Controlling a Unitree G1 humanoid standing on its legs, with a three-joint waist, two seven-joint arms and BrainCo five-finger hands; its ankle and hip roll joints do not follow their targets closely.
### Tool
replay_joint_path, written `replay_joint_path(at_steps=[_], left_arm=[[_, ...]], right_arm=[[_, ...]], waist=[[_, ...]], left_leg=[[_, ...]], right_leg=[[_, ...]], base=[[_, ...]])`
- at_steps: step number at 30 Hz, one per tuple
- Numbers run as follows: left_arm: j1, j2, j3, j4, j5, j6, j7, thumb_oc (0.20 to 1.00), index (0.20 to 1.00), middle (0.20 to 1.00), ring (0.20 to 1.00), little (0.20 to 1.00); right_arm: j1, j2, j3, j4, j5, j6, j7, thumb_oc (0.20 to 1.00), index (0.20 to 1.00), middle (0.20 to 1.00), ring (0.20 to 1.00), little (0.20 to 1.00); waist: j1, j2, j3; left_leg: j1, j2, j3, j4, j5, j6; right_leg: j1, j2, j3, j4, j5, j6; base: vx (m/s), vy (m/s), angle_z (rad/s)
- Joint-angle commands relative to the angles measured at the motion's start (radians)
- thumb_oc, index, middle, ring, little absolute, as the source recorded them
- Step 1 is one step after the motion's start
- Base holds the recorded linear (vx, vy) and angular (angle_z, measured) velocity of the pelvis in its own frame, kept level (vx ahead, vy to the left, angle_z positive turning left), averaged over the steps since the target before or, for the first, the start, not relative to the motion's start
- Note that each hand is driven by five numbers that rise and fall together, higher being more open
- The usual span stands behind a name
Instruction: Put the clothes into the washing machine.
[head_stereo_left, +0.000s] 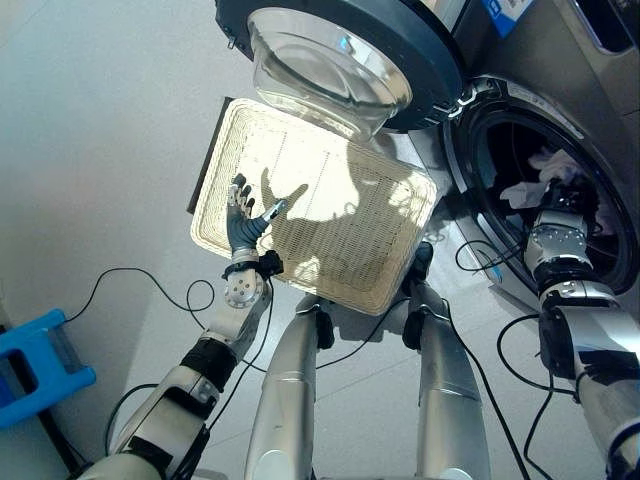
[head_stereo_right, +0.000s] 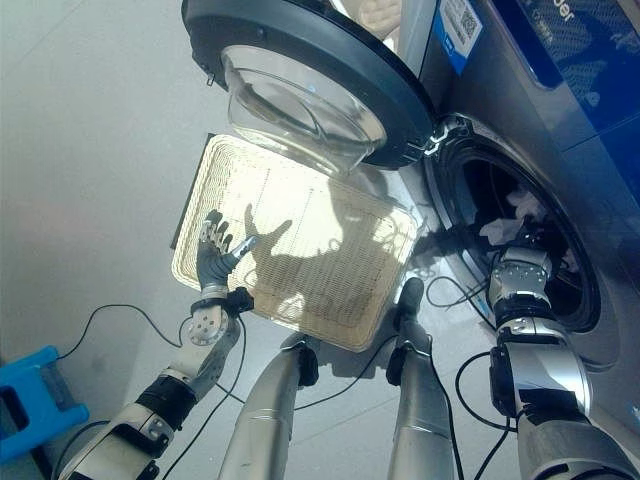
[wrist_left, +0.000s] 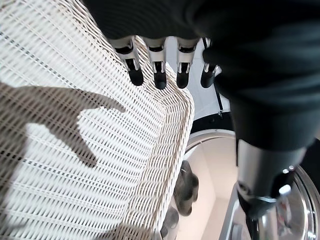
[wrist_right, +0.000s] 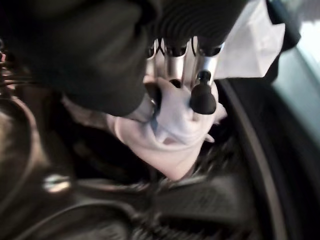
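Floor: white wicker basket (head_stereo_left: 330, 240) under left hand (head_stereo_left: 243, 222), fingers spread.
Washer drum (head_stereo_left: 530, 180): right hand (wrist_right: 185, 65) inside, fingers curled round white cloth (wrist_right: 175, 135).

Bright sun, hard shadows on basket (head_stereo_left: 390, 250)

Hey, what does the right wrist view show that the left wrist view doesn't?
Right wrist view: the right hand with fingers curled on a white garment inside the washing machine drum. Left wrist view: the left hand, fingers straight, above the white wicker basket, which holds no clothes. Both share a dark ribbed hand cover and part of the washing machine.
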Motion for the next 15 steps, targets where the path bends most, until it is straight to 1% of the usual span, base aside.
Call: replay_joint_path(at_steps=[1, 2, 3, 4, 5, 6, 7, 8, 9, 10, 11, 13, 15], left_arm=[[0.026, 0.02, 0.022, -0.043, -0.004, -0.027, 0.013, 1.0, 1.0, 1.0, 1.0, 1.0], [0.036, 0.019, 0.014, -0.056, -0.004, -0.028, 0.027, 1.0, 1.0, 1.0, 1.0, 1.0], [0.044, 0.019, 0.015, -0.062, -0.007, -0.028, 0.028, 1.0, 1.0, 1.0, 1.0, 1.0], [0.042, 0.02, 0.018, -0.063, -0.008, -0.028, 0.028, 1.0, 1.0, 1.0, 1.0, 1.0], [0.055, 0.016, 0.015, -0.068, -0.012, -0.03, 0.024, 1.0, 1.0, 1.0, 1.0, 1.0], [0.061, 0.02, 0.012, -0.078, -0.017, -0.026, 0.023, 1.0, 1.0, 1.0, 1.0, 1.0], [0.059, 0.021, 0.014, -0.081, -0.018, -0.026, 0.023, 1.0, 1.0, 1.0, 1.0, 1.0], [0.067, 0.021, 0.014, -0.081, -0.02, -0.027, 0.018, 1.0, 1.0, 1.0, 1.0, 1.0], [0.077, 0.022, 0.012, -0.081, -0.026, -0.032, 0.014, 1.0, 1.0, 1.0, 1.0, 1.0], [0.079, 0.023, 0.013, -0.08, -0.031, -0.032, 0.01, 1.0, 1.0, 1.0, 1.0, 1.0], [0.074, 0.029, 0.017, -0.08, -0.043, -0.029, 0.006, 1.0, 1.0, 1.0, 1.0, 1.0], [0.081, 0.028, 0.017, -0.08, -0.047, -0.029, 0.004, 1.0, 1.0, 1.0, 1.0, 1.0], [0.082, 0.028, 0.018, -0.086, -0.047, -0.03, 0.002, 1.0, 1.0, 1.0, 1.0, 1.0]], right_arm=[[0.002, -0.039, 0.009, -0.077, 0.058, -0.2, 0.029, 0.2, 0.2, 0.2, 0.2, 0.2], [-0.01, -0.034, 0.005, -0.116, 0.054, -0.28, 0.025, 0.2, 0.2, 0.2, 0.2, 0.2], [-0.012, -0.033, 0.002, -0.133, 0.064, -0.318, 0.027, 0.2, 0.2, 0.2, 0.2, 0.2], [-0.017, -0.033, 0.001, -0.138, 0.068, -0.328, 0.031, 0.2, 0.2, 0.2, 0.2, 0.2], [-0.027, -0.034, 0.002, -0.15, 0.069, -0.393, 0.053, 0.2, 0.2, 0.2, 0.2, 0.2], [-0.032, -0.043, 0.005, -0.154, -0.007, -0.407, 0.005, 0.2, 0.2, 0.2, 0.2, 0.2], [-0.036, -0.046, 0.005, -0.156, -0.029, -0.41, -0.012, 0.2, 0.2, 0.2, 0.2, 0.2], [-0.031, -0.052, 0.011, -0.152, -0.071, -0.412, -0.043, 0.2, 0.2, 0.2, 0.2, 0.2], [-0.033, -0.063, 0.018, -0.149, -0.184, -0.39, -0.136, 0.661, 0.661, 0.661, 0.661, 0.661], [-0.034, -0.072, 0.024, -0.139, -0.236, -0.374, -0.18, 1.0, 1.0, 1.0, 1.0, 1.0], [-0.042, -0.089, 0.034, -0.128, -0.352, -0.33, -0.282, 1.0, 1.0, 1.0, 1.0, 1.0], [-0.037, -0.108, 0.053, -0.1, -0.494, -0.235, -0.374, 1.0, 1.0, 1.0, 1.0, 1.0], [-0.043, -0.132, 0.088, -0.072, -0.643, -0.108, -0.472, 1.0, 1.0, 1.0, 1.0, 1.0]], waist=[[-0.004, 0.043, -0.025], [-0.005, 0.045, -0.025], [-0.005, 0.047, -0.025], [-0.005, 0.047, -0.025], [-0.004, 0.052, -0.025], [-0.004, 0.056, -0.025], [-0.003, 0.057, -0.025], [-0.003, 0.058, -0.025], [-0.003, 0.06, -0.025], [-0.003, 0.06, -0.025], [-0.003, 0.061, -0.025], [-0.003, 0.059, -0.025], [-0.001, 0.059, -0.025]], left_leg=[[0.04, -0.037, -0.003, -0.048, -0.053, -0.069], [0.04, -0.036, -0.002, -0.049, -0.052, -0.069], [0.043, -0.037, -0.002, -0.049, -0.054, -0.07], [0.035, -0.037, -0.001, -0.051, -0.045, -0.068], [0.047, -0.038, 0.001, -0.051, -0.053, -0.07], [0.051, -0.038, 0.001, -0.054, -0.052, -0.07], [0.043, -0.038, 0.002, -0.056, -0.044, -0.069], [0.05, -0.039, 0.002, -0.053, -0.051, -0.069], [0.055, -0.039, 0.002, -0.052, -0.052, -0.07], [0.056, -0.039, 0.003, -0.051, -0.052, -0.07], [0.047, -0.037, 0.004, -0.051, -0.043, -0.069], [0.054, -0.038, 0.004, -0.049, -0.049, -0.071], [0.054, -0.037, 0.006, -0.052, -0.046, -0.069]], right_leg=[[0.004, -0.042, -0.051, 0.177, -0.13, 0.124], [0.003, -0.042, -0.051, 0.178, -0.132, 0.123], [0.006, -0.041, -0.049, 0.179, -0.134, 0.123], [-0.002, -0.04, -0.05, 0.175, -0.126, 0.12], [0.008, -0.043, -0.049, 0.177, -0.135, 0.123], [0.011, -0.044, -0.048, 0.177, -0.137, 0.122], [0.004, -0.043, -0.049, 0.173, -0.128, 0.119], [0.01, -0.044, -0.048, 0.176, -0.136, 0.12], [0.014, -0.045, -0.047, 0.18, -0.138, 0.121], [0.015, -0.046, -0.047, 0.18, -0.139, 0.121], [0.007, -0.045, -0.048, 0.178, -0.131, 0.117], [0.015, -0.045, -0.047, 0.18, -0.138, 0.121], [0.014, -0.044, -0.048, 0.175, -0.135, 0.119]], base=[[0.0, 0.0, 0.0], [0.0, 0.0, 0.0], [0.0, 0.0, 0.0], [0.0, 0.0, 0.0], [0.02, 0.033, -0.01], [0.02, 0.035, 0.0], [0.0, 0.0, 0.0], [0.0, 0.0, 0.0], [0.03, 0.027, -0.01], [0.0, 0.0, 0.0], [0.0, 0.0, 0.0], [0.0, 0.0, 0.0], [0.0, 0.0, 0.0]])
